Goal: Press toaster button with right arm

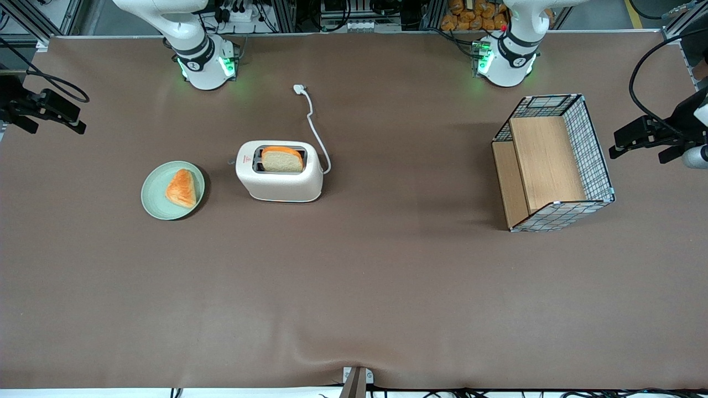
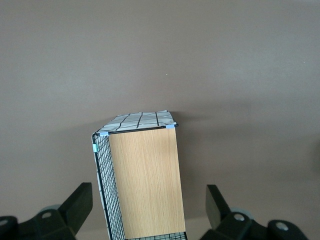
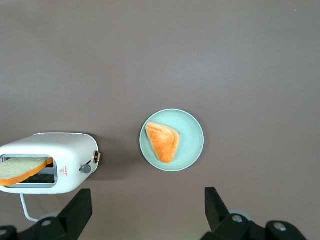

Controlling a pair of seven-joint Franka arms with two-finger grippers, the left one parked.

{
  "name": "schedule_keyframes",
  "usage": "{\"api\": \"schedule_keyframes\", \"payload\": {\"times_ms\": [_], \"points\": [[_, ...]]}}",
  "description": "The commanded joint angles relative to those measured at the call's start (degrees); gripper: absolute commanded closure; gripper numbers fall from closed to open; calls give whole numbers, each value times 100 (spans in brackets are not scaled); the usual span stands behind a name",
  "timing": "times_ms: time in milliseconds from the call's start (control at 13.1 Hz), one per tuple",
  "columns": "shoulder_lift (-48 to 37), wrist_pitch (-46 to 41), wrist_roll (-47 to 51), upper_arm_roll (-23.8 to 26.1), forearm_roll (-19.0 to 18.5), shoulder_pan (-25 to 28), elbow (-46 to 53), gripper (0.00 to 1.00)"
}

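**One toaster, one plate, one basket, and a spread pincer well clear of the button**

Nearest the front camera among the things on the brown table (image 1: 354,298) lies one pale green plate (image 1: 157,202), carrying one orange-brown triangular pastry (image 1: 182,188). Just beside the plate, toward the parked arm's end, stands one cream-white toaster (image 1: 280,171) with two slots; one slice of bread (image 1: 282,159) sits upright in one slot, and the other slot shows no bread. A small red mark sits on the toaster's top near the short end that faces the plate. From that end sticks one small grey tab, the toaster button (image 3: 86,169), with one small round knob (image 3: 97,157) just beside it. One white cord (image 1: 316,131) runs from the toaster's other short end and ends in one plug (image 1: 299,88) lying on the table.

One wire-and-wood basket (image 1: 553,163) lies tipped on its side, well apart from the toaster toward the parked arm's end.

The right arm (image 1: 191,41) rises from its base at the table's edge farthest from the front camera. Its pincer (image 3: 147,205) hangs high above the table near the plate with its two black fingers (image 3: 77,207) spread wide, holding nothing and well apart from the toaster button.
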Motion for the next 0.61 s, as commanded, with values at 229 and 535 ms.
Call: {"api": "schedule_keyframes", "payload": {"times_ms": [229,535], "points": [[-77,-2,-43,20,-38,-66,-11,0],[-24,-28,-78,29,-29,-14,-29,0]]}}
